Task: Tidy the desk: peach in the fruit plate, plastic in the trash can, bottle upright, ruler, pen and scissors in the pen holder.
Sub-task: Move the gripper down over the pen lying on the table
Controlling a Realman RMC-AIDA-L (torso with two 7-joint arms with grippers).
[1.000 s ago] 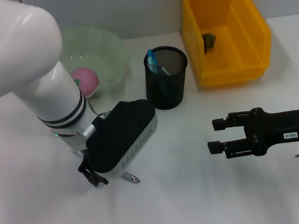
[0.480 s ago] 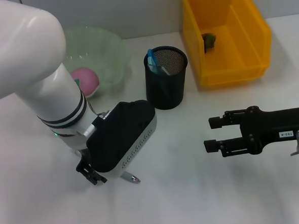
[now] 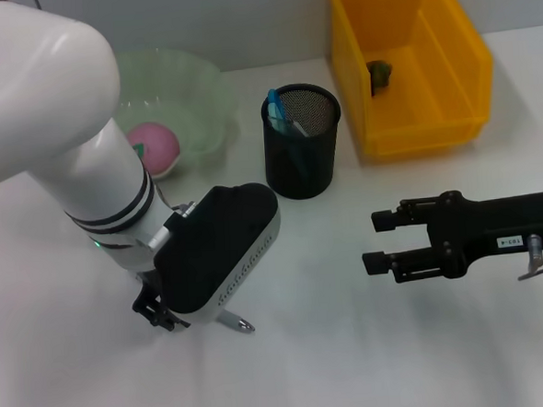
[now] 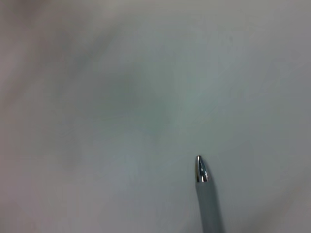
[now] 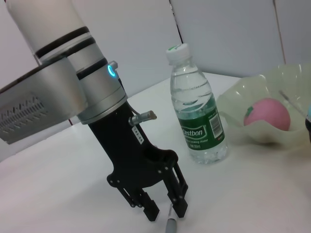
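The pen [image 5: 171, 224] lies flat, silver tip to the right, on the white desk [image 3: 354, 346], in front of the pen holder [image 3: 302, 153]. The left gripper [image 5: 163, 209] is closing around its shaft, jaws still open. The right gripper [image 3: 377, 243] (off to the holder's right) hovers open, empty.

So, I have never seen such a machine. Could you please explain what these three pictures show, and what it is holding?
It is a robot with two arms. The head camera looks down on a white table. The left gripper, seen from the right wrist camera, is still closing on a silver pen, whose tip fills the left wrist picture. The right gripper hovers open, holding nothing. On the table: a mesh pen holder, a yellow bin, a peach in a green plate, and an upright bottle.
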